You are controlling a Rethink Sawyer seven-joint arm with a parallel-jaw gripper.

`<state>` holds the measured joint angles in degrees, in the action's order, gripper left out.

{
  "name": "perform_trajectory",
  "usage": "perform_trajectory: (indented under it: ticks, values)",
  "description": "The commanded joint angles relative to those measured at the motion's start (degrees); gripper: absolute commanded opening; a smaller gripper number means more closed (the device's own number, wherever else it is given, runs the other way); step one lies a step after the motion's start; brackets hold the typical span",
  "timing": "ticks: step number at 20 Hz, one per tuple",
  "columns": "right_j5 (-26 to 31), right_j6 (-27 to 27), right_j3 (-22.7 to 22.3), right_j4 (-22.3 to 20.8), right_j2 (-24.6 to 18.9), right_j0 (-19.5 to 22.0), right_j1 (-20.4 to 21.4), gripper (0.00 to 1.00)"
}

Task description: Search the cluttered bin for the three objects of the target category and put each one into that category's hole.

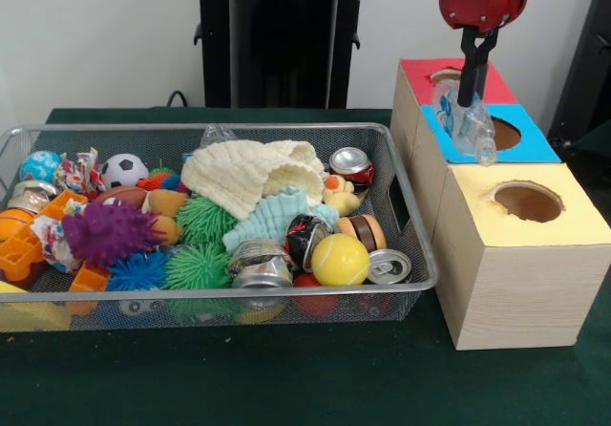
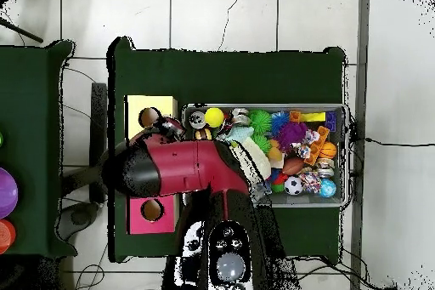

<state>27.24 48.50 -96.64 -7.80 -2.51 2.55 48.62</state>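
My gripper hangs over the row of wooden boxes at the right, shut on a crumpled clear plastic bottle. The bottle dangles just left of the round hole in the blue-topped box, over that box's left edge. The red-topped box stands behind it and the yellow-topped box in front, each with its own hole. The wire mesh bin sits to the left, piled with toys, cans and cloth. In the overhead view the arm covers the gripper and the blue box.
The bin holds metal cans, a yellow tennis ball, spiky green balls, a purple spiky ball, a cream knit cloth and a scrap of clear plastic. The yellow box and the bin show overhead.
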Motion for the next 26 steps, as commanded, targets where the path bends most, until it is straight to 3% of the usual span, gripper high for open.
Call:
perform_trajectory:
  ticks: [1, 6, 21, 26]
  values:
    - [-1.8, 16.6, -5.9, 2.1, 0.5, 0.6, 0.4, 0.0]
    - [-6.4, 17.3, -9.4, 1.8, 0.8, 0.5, 1.3, 0.0]
    - [-9.0, 19.4, -9.4, 1.4, 7.5, -7.3, -1.3, 0.0]
    - [-9.1, 19.4, -10.9, 3.0, 7.5, -8.3, -0.1, 0.0]
